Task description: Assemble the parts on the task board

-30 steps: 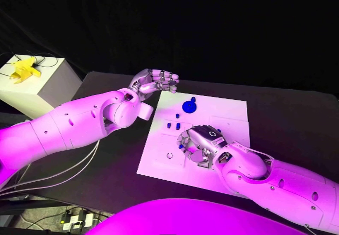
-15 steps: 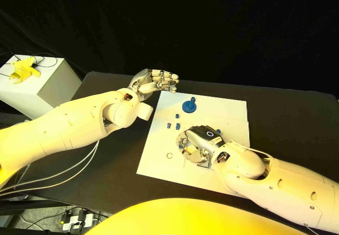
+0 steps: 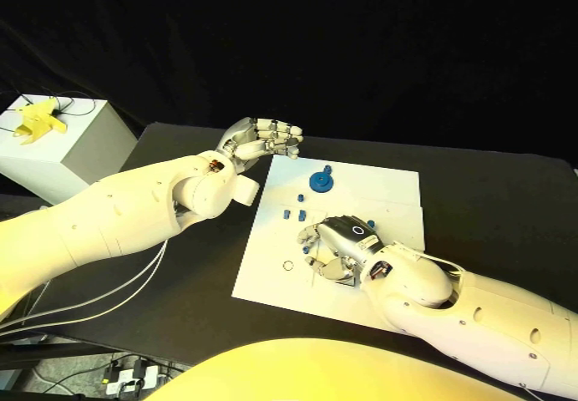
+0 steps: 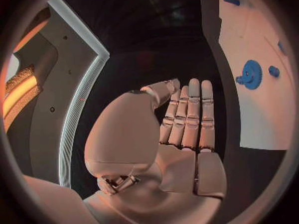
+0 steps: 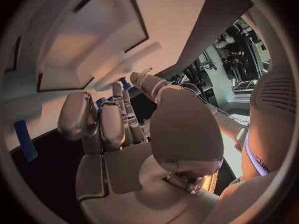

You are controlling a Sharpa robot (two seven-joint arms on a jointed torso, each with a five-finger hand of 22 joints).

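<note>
The task board lies white in the middle of the black table. The left hand hovers just off the board's far left corner, fingers curled in, nothing in them. The right hand is down over the board's centre, fingers bent toward the surface; whether it grips a part can't be told. A round blue gear sits on the board's far part. Small blue parts lie between the gear and the right hand. Well left of the board, a white box carries a yellow object.
</note>
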